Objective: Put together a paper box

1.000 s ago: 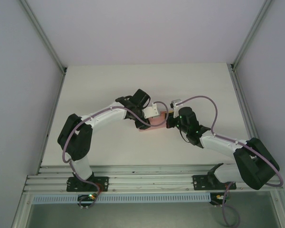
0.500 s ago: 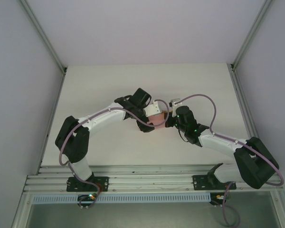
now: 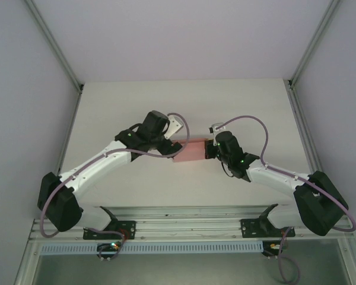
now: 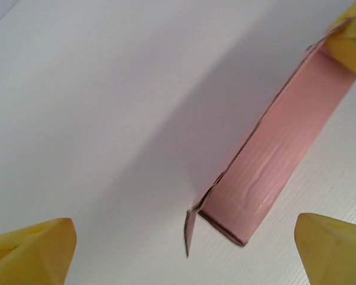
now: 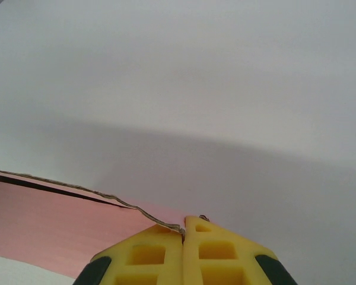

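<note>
Right gripper (image 5: 183, 240) pinches 1 end of the pink paper box (image 4: 285, 136) over the white table (image 3: 136, 101); left gripper (image 4: 184, 249), fingers spread wide, faces its other end without contact.

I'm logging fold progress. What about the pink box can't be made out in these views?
Top view: the paper box is too small to show flaps; the left arm and right arm overlap its ends.
Left wrist view: its far end runs behind a yellow pad and off the corner.
Right wrist view: the shut right jaws cover the pinched edge; the frame cuts off the rest.
</note>
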